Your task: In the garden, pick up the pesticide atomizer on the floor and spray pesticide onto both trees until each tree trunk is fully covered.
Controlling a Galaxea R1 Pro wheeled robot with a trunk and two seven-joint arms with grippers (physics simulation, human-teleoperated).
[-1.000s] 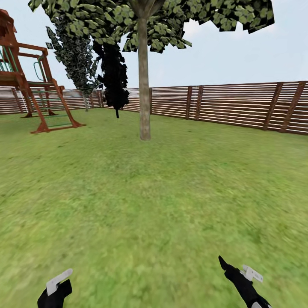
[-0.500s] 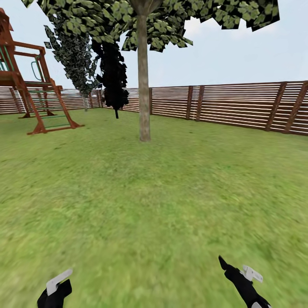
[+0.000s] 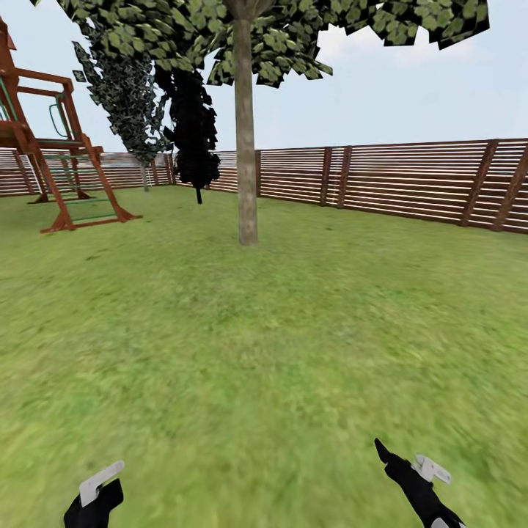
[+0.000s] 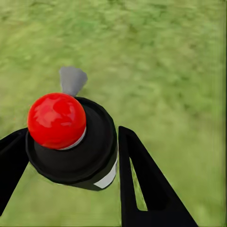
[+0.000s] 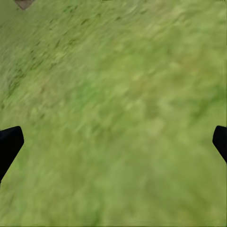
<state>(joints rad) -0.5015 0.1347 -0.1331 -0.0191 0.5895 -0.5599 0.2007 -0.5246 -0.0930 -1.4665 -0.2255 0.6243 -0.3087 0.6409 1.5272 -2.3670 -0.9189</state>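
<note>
Your pesticide atomizer (image 4: 78,142) sits between the two black fingers (image 4: 142,189) of your left gripper (image 4: 71,161): a dark round body with a glossy red cap, a white band showing low on its side, and a small grey nozzle tip poking out past the cap toward the grass. The fingers are clamped on it, one on each side of the body. In the head view that same gripper (image 3: 94,499) shows low down with a pale piece of its own sticking up from it.

Your right gripper (image 5: 113,142) has its fingers spread wide apart, with only blurred green lawn (image 5: 118,94) between the two black tips. From the head camera it (image 3: 400,462) points forward over the grass, a small white part beside it.

Well beyond both sets of fingers, straight ahead across the lawn, stands a tree (image 3: 246,147) with a pale, straight bare trunk and a patchy green crown spreading overhead. I can't make out any whitish speckles on its trunk at this range. Behind it and further over on your left-gripper side are a very dark thin-trunked tree (image 3: 194,125) and a wooden play frame (image 3: 51,154). A brown slatted fence (image 3: 411,180) rings the far edge of the garden.
</note>
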